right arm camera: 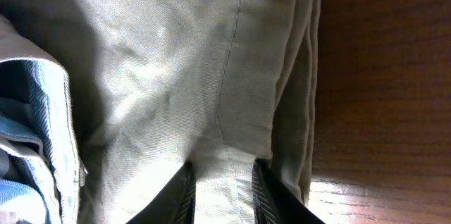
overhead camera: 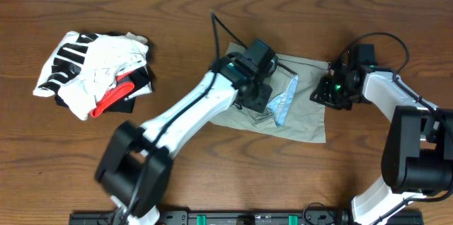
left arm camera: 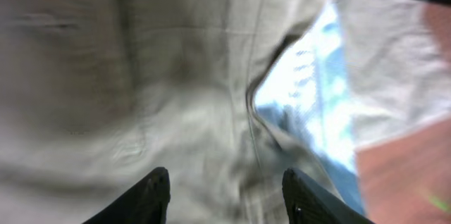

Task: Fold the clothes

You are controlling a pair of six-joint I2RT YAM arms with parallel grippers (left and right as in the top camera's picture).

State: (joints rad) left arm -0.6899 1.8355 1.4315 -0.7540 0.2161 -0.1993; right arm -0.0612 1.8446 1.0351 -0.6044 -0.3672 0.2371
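Observation:
The clothes, a pair of pale khaki shorts (overhead camera: 301,115), lie folded over at the table's middle with the light blue waistband lining (overhead camera: 284,97) turned up. My left gripper (overhead camera: 258,96) hovers low over the left half. In the blurred left wrist view its fingers (left arm camera: 156,194) stand wide apart, open over the khaki cloth (left arm camera: 141,76) beside the lining (left arm camera: 317,90). My right gripper (overhead camera: 327,92) is at the shorts' right edge. Its fingers (right arm camera: 184,190) stand partly apart, open, with a strip of the cloth (right arm camera: 176,76) lying between them.
A white garment bundle (overhead camera: 95,73) with black stripes and red trim lies at the far left. Bare wooden table (overhead camera: 212,182) surrounds the shorts, and wood (right arm camera: 380,76) shows just past their hemmed edge in the right wrist view.

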